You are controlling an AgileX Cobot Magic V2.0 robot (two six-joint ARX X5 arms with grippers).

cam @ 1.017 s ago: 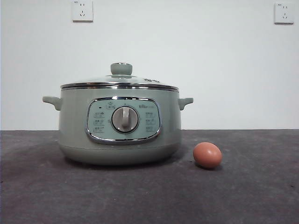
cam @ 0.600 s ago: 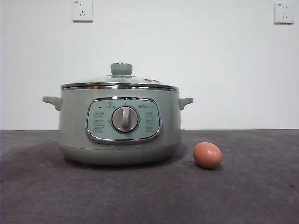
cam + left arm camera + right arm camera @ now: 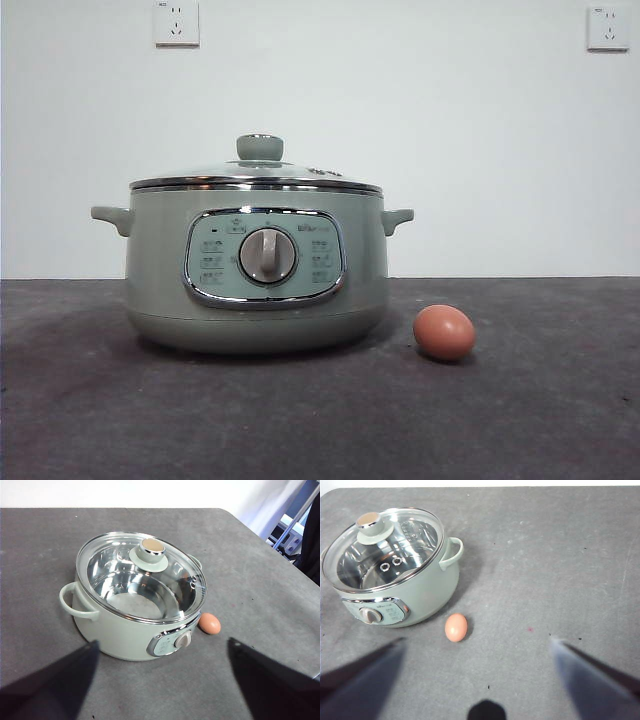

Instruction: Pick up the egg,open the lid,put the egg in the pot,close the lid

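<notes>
While nothing is done yet: lid [image 3: 256, 172] on pot [image 3: 256, 270], mid-table; egg [image 3: 444, 332] beside, untouched. Left gripper [image 3: 160, 680], right gripper [image 3: 480, 680]: jaws wide, empty, aloft.

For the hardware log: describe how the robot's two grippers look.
Both show only in the wrist views. The left gripper has two black, wedge-shaped jaws, blurred by closeness. The right gripper has two dark grey-black tapering jaws. No cables or markings are visible.

The left gripper [image 3: 160, 680] shows two broad, matte black jaws, blurred wedges tapering to points. The right gripper [image 3: 480, 677] has similar jaws, dark grey-black, blurred.
</notes>
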